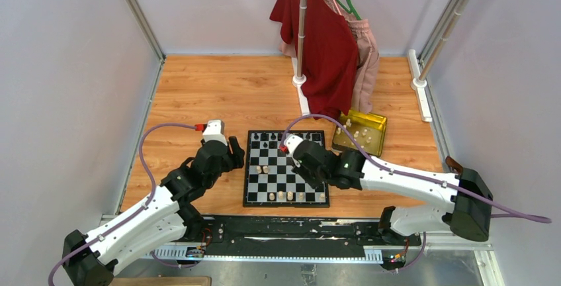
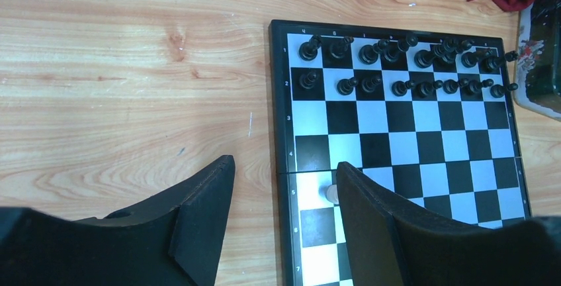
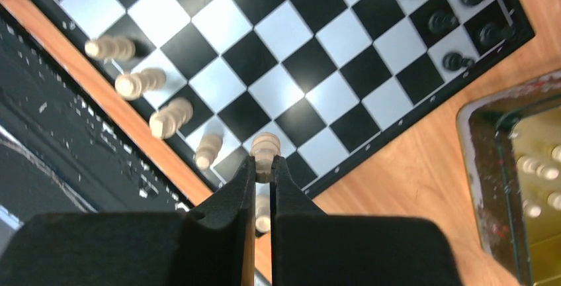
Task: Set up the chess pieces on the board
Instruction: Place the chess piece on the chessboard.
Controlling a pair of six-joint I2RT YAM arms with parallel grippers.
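Cream near row (image 3: 171,117): five pale chessmen stand along the near edge of the board (image 3: 284,91), one to a square, running toward its near right corner.
Held chessman (image 3: 266,148): a cream piece, upright, over the near right squares and just beside the last of that row. I cannot tell whether its base touches the board.
Right gripper (image 3: 263,167): clenched on the held chessman by its upper part, with the base poking out past the fingertips.
Placing it well: I would lower it straight down onto the next free square of the row and centre the base. Then part the jaws only slightly and lift vertically.
Risk: the neighbour on the left is close, so any sideways drift would likely topple it. So light a piece may also cling to a pad on release.
Left gripper (image 2: 284,165): released, jaws apart and holding nothing, over the board's left edge. It is best kept out of the right arm's path.
Stray cream pieces (image 1: 259,169): two on mid-board squares at the left, probably to be moved later.
Black chessmen (image 2: 308,49): they fill the two far rows.
Gold tin (image 1: 378,122): just off the board's far right corner, with more cream pieces inside, so much remains to be done.
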